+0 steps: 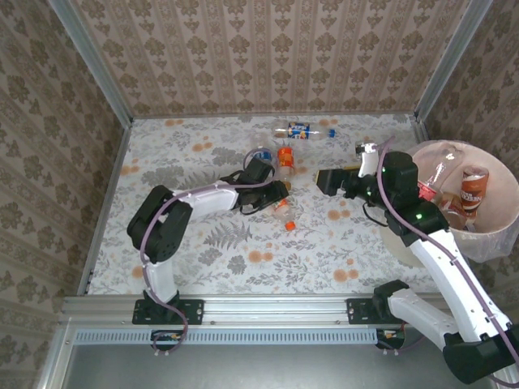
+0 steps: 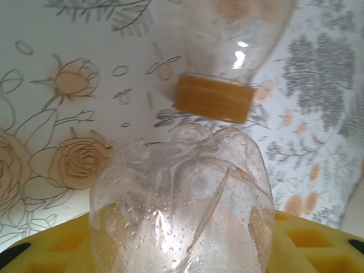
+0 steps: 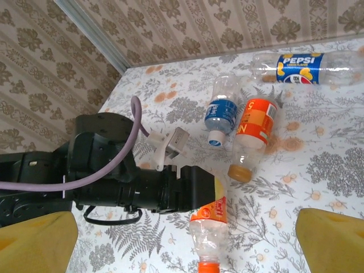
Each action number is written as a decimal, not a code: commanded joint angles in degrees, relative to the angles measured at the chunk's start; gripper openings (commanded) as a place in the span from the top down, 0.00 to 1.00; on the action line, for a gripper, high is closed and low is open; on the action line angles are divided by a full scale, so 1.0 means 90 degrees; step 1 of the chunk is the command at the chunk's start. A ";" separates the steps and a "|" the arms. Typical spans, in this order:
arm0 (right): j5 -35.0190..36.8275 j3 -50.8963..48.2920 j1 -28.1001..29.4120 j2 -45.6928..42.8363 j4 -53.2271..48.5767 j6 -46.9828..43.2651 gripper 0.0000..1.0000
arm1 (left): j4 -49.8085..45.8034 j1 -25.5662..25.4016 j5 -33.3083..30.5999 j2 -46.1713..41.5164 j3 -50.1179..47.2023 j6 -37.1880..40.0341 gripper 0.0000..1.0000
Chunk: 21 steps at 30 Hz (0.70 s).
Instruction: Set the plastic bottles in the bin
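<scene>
The flowered table [image 1: 324,243] carries two blue-labelled clear plastic bottles [image 3: 301,68] [image 3: 222,111] and two orange-labelled clear plastic bottles [image 3: 256,128] [image 3: 209,224], four in all. At least two more bottles [image 1: 435,177] [image 1: 473,189] sit in the one round pink-lined bin [image 1: 454,146], right.

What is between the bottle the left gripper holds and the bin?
The right arm. In the top view its wrist and the open right gripper lie across the straight way from the bottle to the bin.
</scene>
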 commanded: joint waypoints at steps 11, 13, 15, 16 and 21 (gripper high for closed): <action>-0.0227 -0.0132 0.0192 0.0300 0.0760 0.0305 0.00 | 0.2204 0.0758 0.1461 -0.1379 -0.0608 0.1102 0.47; -0.0239 -0.0079 0.0295 0.0475 0.0805 0.0280 0.00 | 0.2252 0.0839 0.1703 -0.1549 -0.0540 0.1264 0.48; -0.0195 -0.0070 0.0427 0.0652 0.0900 0.0349 0.00 | 0.2380 0.0945 0.2037 -0.1673 -0.0475 0.1340 0.47; -0.0281 -0.0103 0.0515 0.0748 0.1010 0.0399 0.00 | 0.2505 0.0992 0.2214 -0.1718 -0.0433 0.1340 0.47; -0.0825 -0.0253 0.0989 0.1085 0.1624 0.0334 0.00 | 0.3160 0.1080 0.2541 -0.1900 -0.0372 0.1133 0.47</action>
